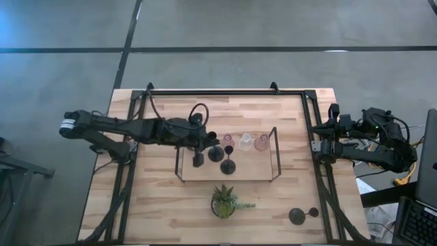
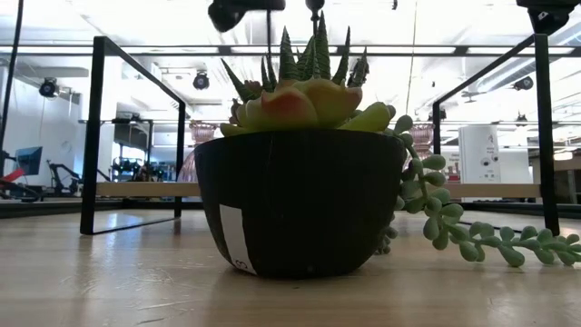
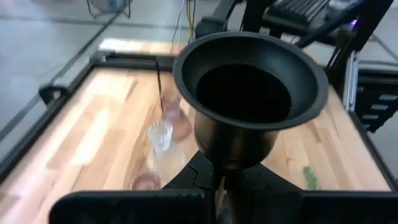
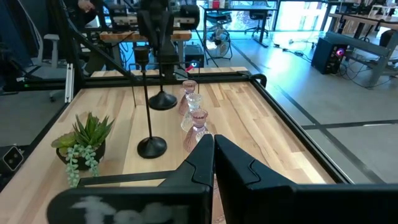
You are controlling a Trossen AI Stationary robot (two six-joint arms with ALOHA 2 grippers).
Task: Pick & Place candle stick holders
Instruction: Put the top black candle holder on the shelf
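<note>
Two arms are seen at the bench [image 1: 164, 205]: the left gripper [image 1: 203, 139] is stretched over the left end of the wire-framed tray [image 1: 274, 154], its fingers [image 3: 205, 180] closed tight on the stem of a black candle stick holder [image 3: 249, 106], whose cup fills the left wrist view. The right gripper [image 1: 321, 137] is parked at the bench's right edge, fingers [image 4: 214, 162] pressed shut on nothing.

One other black holder is seen in the tray just beside the held one, and three small pink and clear glass holders [image 1: 244, 143] are lined up toward the tray's right end. One more black holder [image 1: 298, 216] is standing on the bench near the front right corner, outside the tray.

Trouble is judged most likely from crowding: a neighbouring black holder could be toppled by the held base or by the wrist, and the thin stem could swing in so narrow a grip. The tray's raised wire frame is an edge to be cleared. Open bench is left in front of the tray on either side of the potted succulent [image 1: 224, 202], and behind the tray.
</note>
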